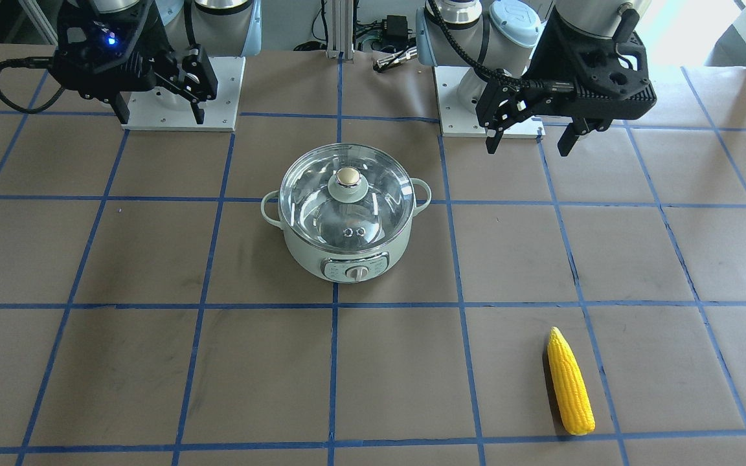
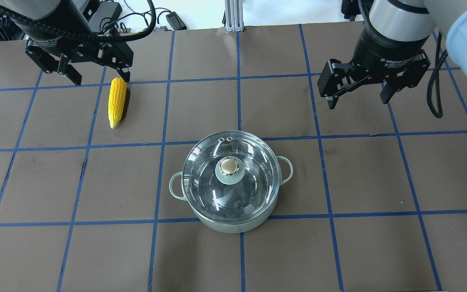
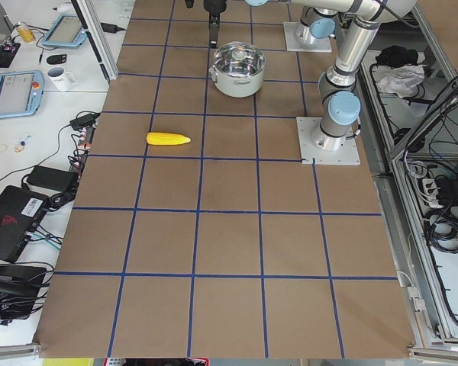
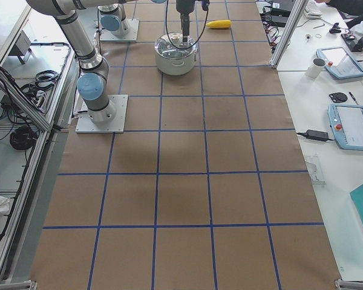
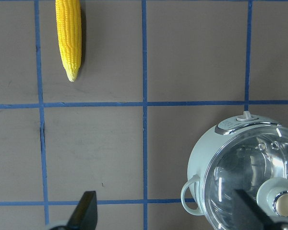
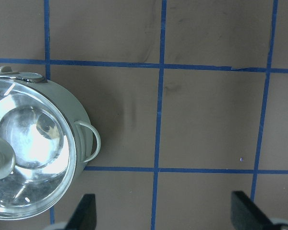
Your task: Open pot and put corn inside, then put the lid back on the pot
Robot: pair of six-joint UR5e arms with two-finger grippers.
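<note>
The pale mint-green pot [image 2: 233,225] stands in the middle of the table, its dial panel [image 1: 355,270] facing away from the robot. The clear glass lid [image 2: 253,182] sits on it, its gold-beige knob [image 2: 229,165] upright. The yellow corn [image 2: 116,102] lies flat on the far left of the table, its point towards the robot. It also shows in the left wrist view [image 5: 69,38]. My left gripper [image 2: 100,80] hangs open and empty above the table between the corn and the pot. My right gripper [image 2: 357,102] hangs open and empty above the table, to the right of the pot.
Brown table cover with a blue tape grid. The two arm base plates [image 1: 179,97] [image 1: 483,103] stand on the robot's side. Cables and a power brick [image 2: 172,20] lie past the far edge. A desk with tablets [image 3: 15,91] and a mug [image 4: 317,66] stands past the far edge.
</note>
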